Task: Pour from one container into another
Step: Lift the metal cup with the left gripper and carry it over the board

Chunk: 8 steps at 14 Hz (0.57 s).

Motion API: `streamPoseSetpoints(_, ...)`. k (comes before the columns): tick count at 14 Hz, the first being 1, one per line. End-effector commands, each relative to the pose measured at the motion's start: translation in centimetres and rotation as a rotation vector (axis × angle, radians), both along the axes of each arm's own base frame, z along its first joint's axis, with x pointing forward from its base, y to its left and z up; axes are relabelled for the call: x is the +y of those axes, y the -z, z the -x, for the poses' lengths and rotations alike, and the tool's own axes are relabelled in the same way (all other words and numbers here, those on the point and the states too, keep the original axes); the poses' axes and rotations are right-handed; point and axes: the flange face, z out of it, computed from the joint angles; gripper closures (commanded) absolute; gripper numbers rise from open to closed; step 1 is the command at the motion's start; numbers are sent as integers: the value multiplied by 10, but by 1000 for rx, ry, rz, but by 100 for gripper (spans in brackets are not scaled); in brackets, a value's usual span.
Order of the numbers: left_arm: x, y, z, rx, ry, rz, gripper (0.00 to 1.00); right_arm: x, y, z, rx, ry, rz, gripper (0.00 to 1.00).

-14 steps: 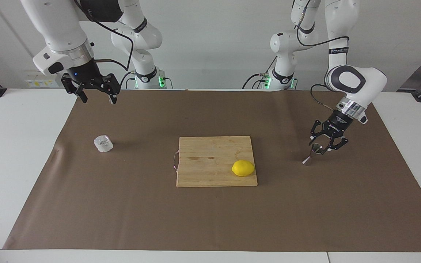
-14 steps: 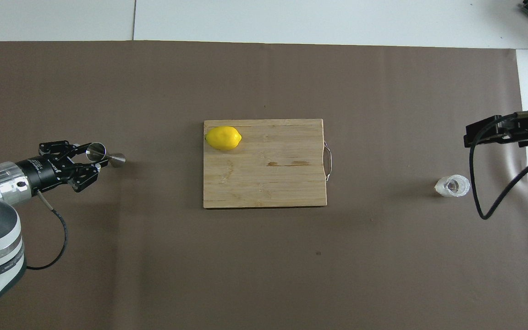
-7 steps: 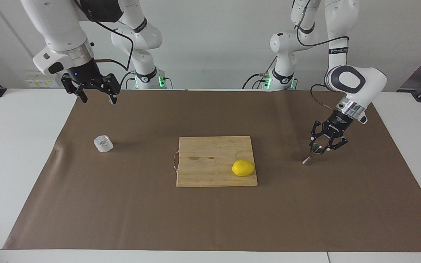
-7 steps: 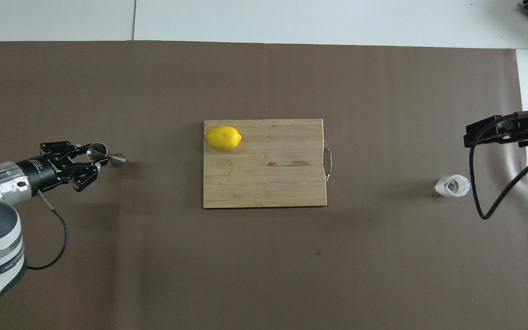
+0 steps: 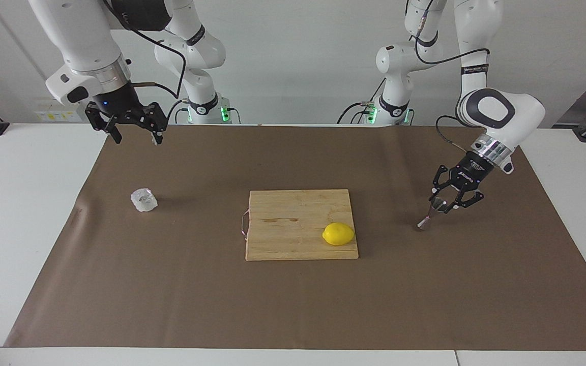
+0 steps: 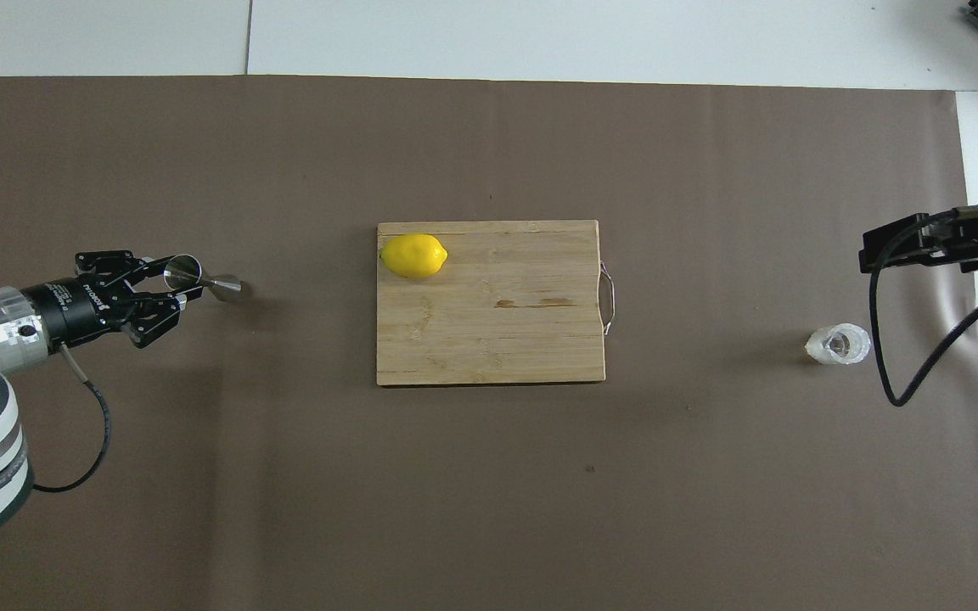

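A white worktop [image 5: 28, 213] is covered by a brown paper sheet [image 5: 293, 305], with a pale grey wall rising at the robots' end. At the centre lies a wooden cutting board [image 5: 293, 213] carrying a lemon [image 5: 338, 234]. Toward the left arm's end, the left gripper [image 5: 444, 204] pinches the rim of a shiny steel hourglass jigger [image 5: 431, 216], which tilts. Toward the right arm's end, a squat, clear faceted cup [image 5: 144, 200] stands on the paper. Above the paper's edge, the waiting right gripper [image 5: 135, 136] hangs spread wide.
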Motion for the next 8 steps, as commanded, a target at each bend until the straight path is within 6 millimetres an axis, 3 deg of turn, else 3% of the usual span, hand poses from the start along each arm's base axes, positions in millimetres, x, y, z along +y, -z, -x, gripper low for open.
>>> streamPoseSetpoints(1, 1, -25, -13, -34, 23, 47, 100, -1, -1, 6, 9, 2, 0, 0)
streamPoseSetpoints(4, -23, -34, -15, -42, 78, 61, 100, -1, -1, 6, 9, 1, 0, 0)
streamPoseSetpoints(8, -105, -55, -21, -68, 235, 92, 100, -1, -1, 6, 9, 1, 0, 0)
